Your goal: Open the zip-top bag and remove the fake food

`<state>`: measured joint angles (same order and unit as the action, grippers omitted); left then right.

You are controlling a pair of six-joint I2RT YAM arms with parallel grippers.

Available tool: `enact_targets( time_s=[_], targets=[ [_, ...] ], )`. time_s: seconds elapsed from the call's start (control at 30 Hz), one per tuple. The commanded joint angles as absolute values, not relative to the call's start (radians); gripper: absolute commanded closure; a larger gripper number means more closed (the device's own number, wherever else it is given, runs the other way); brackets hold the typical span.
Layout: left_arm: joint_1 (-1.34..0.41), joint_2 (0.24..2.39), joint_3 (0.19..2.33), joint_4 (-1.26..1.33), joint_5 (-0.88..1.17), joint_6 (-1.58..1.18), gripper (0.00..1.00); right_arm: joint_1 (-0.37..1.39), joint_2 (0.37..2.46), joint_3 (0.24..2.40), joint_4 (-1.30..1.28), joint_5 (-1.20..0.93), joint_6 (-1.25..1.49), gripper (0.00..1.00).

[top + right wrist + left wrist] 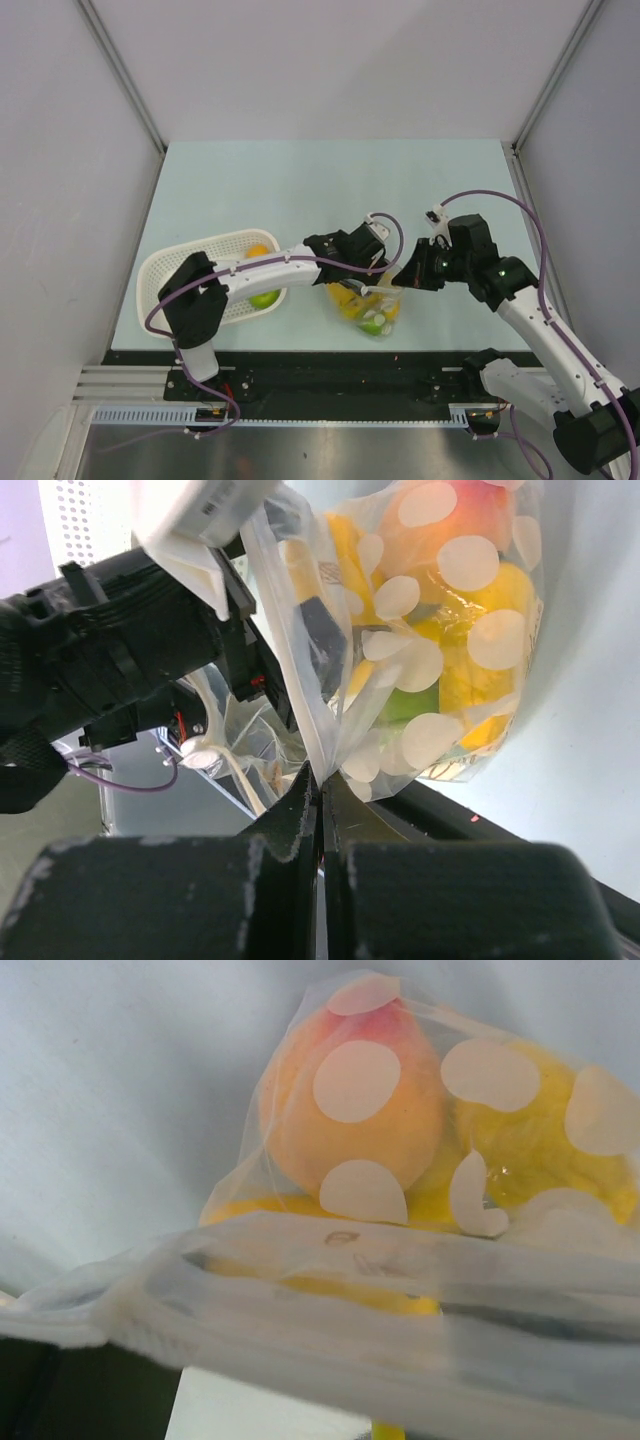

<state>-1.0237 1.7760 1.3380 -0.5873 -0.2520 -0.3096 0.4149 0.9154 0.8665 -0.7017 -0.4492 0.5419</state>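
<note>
Zip-top bag (372, 308): sits on the table (300, 190) at lower centre of the top view, just in front of the table's near edge and between my two grippers. Its film is clear with white dots.
Fake food (470, 540): packed inside the bag. I can make out a peach-orange round piece, yellow pieces and a green piece, all behind the film. In the left wrist view the peach-orange piece fills the upper centre, with a yellow one to its right.
Right gripper (321, 785): my fingers are pressed together with no gap, and a fold of the bag's film is pinched between the tips. The film rises from this pinch toward the upper centre of the right wrist view.
Left gripper (372, 262): placed at the bag's upper edge, just left of my right gripper in the top view. In the right wrist view its dark fingers (320, 630) appear spread apart, with a strip of bag film running between them. No finger shows in the left wrist view, where a band of crumpled film crosses the lower frame.
Basket (160, 275): white and perforated, at the left of the top view, well apart from the bag.
Basket contents: an orange fruit (258, 251) and a green fruit (265, 298), partly hidden by my left arm.
</note>
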Motion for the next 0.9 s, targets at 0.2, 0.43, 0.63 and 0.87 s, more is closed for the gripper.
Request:
enact_targets(
  time_s=[0.2, 0.43, 0.63, 0.87],
  targets=[
    [-1.019, 1.784, 1.224, -0.598, -0.276, -0.233, 0.01, 0.41, 0.953, 0.879, -0.698, -0.454, 0.495, 1.0],
    [-1.019, 1.813, 1.258, -0.6, -0.285, -0.195, 0.22, 0.399, 0.985, 0.893, -0.686, -0.466, 0.482, 1.0],
    [-1.019, 1.737, 1.327, -0.633, -0.27, -0.199, 0.49, 0.399, 0.989, 0.899, -0.684, -0.454, 0.477, 1.0],
    [-1.019, 1.649, 1.339, -0.647, -0.222, -0.21, 0.77, 0.399, 0.985, 0.902, -0.69, -0.443, 0.468, 1.0]
  ],
)
